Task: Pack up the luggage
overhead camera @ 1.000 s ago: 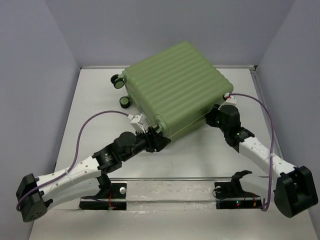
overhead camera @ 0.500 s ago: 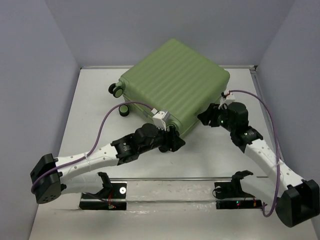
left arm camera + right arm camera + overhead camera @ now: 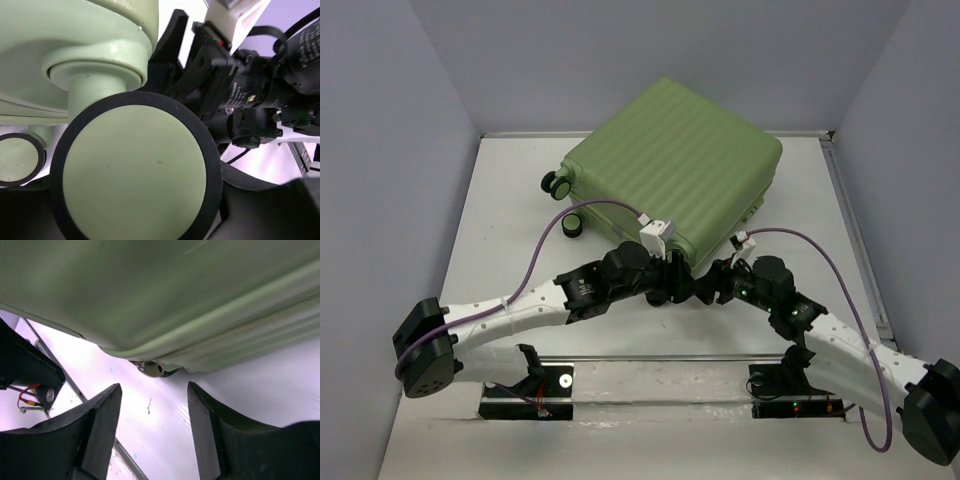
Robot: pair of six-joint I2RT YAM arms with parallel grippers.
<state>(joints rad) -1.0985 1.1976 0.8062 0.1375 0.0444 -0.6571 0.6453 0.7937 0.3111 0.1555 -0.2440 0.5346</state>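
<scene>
Both arms stretch to the luggage [image 3: 670,170]; right fingers [image 3: 100,432] apart, empty; left fingers [image 3: 280,210] unclear.

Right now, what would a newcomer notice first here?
A big light-green suitcase lies closed on the far half of the table. The left gripper and right gripper meet nose to nose at its near corner. One green-hubbed wheel fills the left wrist view.

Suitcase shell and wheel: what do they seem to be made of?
Shell: likely hard moulded plastic, light green with a soft sheen; the ribs look stiff. Wheel: smooth green plastic face with faint glossy highlights, ringed by a matte black tyre, probably rubber.
</scene>
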